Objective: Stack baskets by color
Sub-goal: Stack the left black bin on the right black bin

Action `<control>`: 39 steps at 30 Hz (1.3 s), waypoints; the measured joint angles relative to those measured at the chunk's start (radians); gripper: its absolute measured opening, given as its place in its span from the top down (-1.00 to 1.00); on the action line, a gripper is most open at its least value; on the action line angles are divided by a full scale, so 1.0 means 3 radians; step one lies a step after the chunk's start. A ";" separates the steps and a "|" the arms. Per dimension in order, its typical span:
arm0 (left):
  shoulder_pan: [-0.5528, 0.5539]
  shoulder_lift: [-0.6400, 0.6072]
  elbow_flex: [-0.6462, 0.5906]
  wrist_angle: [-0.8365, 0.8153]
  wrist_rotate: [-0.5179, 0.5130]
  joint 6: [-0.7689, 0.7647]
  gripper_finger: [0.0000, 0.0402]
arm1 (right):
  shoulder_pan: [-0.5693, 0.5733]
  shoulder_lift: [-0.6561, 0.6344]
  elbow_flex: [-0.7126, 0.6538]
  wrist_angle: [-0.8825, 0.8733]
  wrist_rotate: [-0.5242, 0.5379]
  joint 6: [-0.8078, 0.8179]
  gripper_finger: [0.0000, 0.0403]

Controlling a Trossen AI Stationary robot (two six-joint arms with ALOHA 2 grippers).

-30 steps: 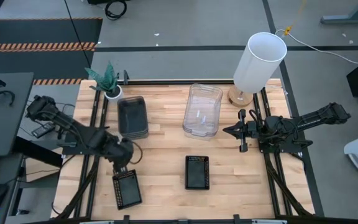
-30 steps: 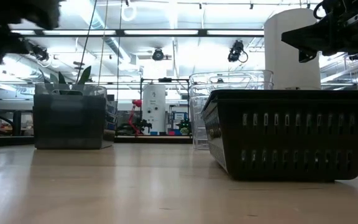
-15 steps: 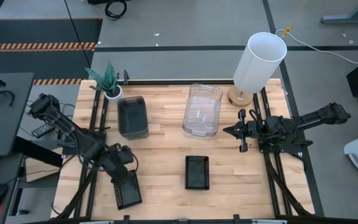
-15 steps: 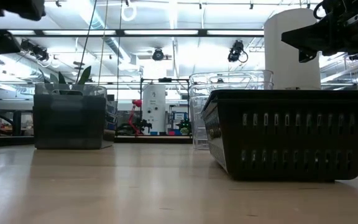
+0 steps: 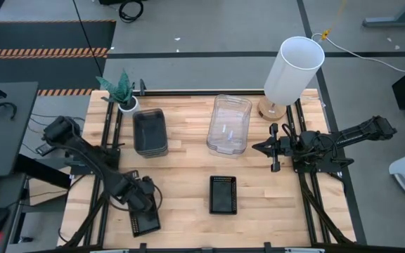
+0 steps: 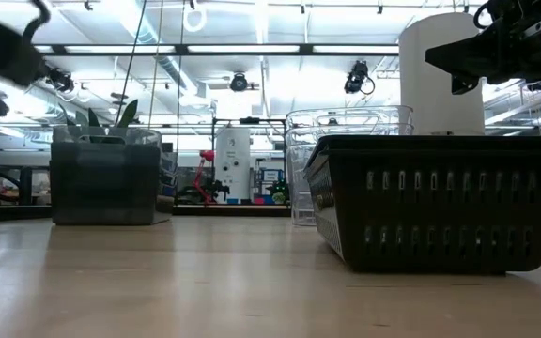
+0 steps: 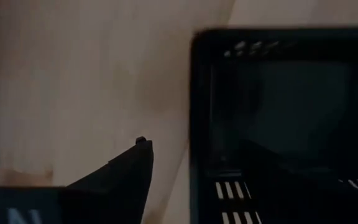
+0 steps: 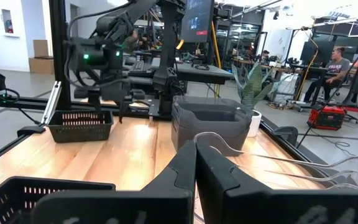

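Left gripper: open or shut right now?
Open. The left gripper hangs above the black mesh basket near the table's front left; the left wrist view shows one finger outside the basket's wall.

Even, bright overhead light fills the high view; the desk shows only soft, short shadows beside each basket. In the low view the ceiling strip lights glare white and wash out the room behind, while the black basket stands as a dark, sharp shape and the arm at the upper left edge is smeared by blur. The left wrist view is dim and out of focus, the mesh basket there a soft dark block. The right wrist view is warm, with sheen on the wood near the grey basket.
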 joint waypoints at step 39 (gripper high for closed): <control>0.1347 0.0267 0.1365 0.0119 -0.0234 0.1852 0.98 | 0.0001 0.0001 0.0000 0.0000 0.0000 0.0000 0.92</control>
